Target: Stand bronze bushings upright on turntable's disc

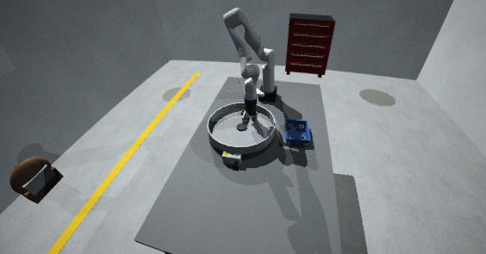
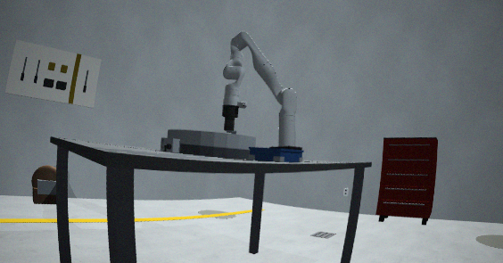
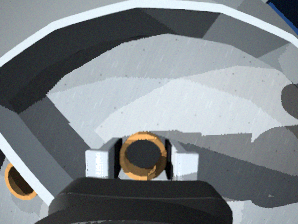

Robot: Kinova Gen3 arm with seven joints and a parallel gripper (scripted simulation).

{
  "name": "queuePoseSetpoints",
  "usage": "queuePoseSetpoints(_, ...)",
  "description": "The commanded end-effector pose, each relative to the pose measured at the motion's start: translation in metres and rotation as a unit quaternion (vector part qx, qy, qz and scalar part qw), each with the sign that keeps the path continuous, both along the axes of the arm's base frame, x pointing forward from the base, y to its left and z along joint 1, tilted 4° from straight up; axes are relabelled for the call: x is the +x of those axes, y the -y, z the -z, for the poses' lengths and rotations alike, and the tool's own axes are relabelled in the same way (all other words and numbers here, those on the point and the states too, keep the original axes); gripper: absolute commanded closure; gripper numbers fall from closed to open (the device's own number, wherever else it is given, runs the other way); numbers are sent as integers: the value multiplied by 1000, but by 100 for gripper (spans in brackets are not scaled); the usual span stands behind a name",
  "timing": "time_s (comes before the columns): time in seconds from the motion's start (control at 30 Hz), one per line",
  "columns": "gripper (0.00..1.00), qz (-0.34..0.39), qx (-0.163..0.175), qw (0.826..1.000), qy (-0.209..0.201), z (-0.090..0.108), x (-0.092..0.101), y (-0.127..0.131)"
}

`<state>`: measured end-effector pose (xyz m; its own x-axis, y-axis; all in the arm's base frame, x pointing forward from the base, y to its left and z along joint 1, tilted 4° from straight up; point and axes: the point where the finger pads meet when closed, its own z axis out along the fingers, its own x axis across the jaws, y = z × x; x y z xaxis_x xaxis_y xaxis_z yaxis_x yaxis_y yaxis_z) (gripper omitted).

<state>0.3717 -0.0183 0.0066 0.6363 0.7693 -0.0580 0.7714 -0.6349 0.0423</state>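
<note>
My gripper [image 3: 143,152] [image 1: 248,117] [image 2: 229,131] is shut on a bronze bushing [image 3: 143,135], held with its open end up over the far part of the disc [image 3: 110,90] [image 1: 230,139]. The dark hub [image 1: 242,127] [image 3: 291,102] is nearer the top camera. Another bronze bushing [image 3: 21,197] shows open end up at the lower left of the wrist view, past the rim line; its support is unclear. Orange spots show by the gripper in the top view. The blue crate [image 1: 297,144] [image 2: 285,154] holds steel-looking bushings at the back and in front.
A raised wall [image 1: 208,131] [image 3: 140,7] [image 2: 211,141] rings the disc, close to my gripper on the robot's side. A small grey box [image 1: 233,157] with a yellow mark sits at the turntable's front. The crate stands right of the turntable in the top view.
</note>
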Motion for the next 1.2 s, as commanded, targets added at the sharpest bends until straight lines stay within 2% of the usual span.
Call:
queuePoseSetpoints(0.0,100,2,0,1000,0,2,0,-1)
queuePoseSetpoints(1.1,100,2,0,1000,0,2,0,-1)
queuePoseSetpoints(1.13,22,2,0,1000,0,2,0,-1)
queuePoseSetpoints(1.17,22,2,0,1000,0,2,0,-1)
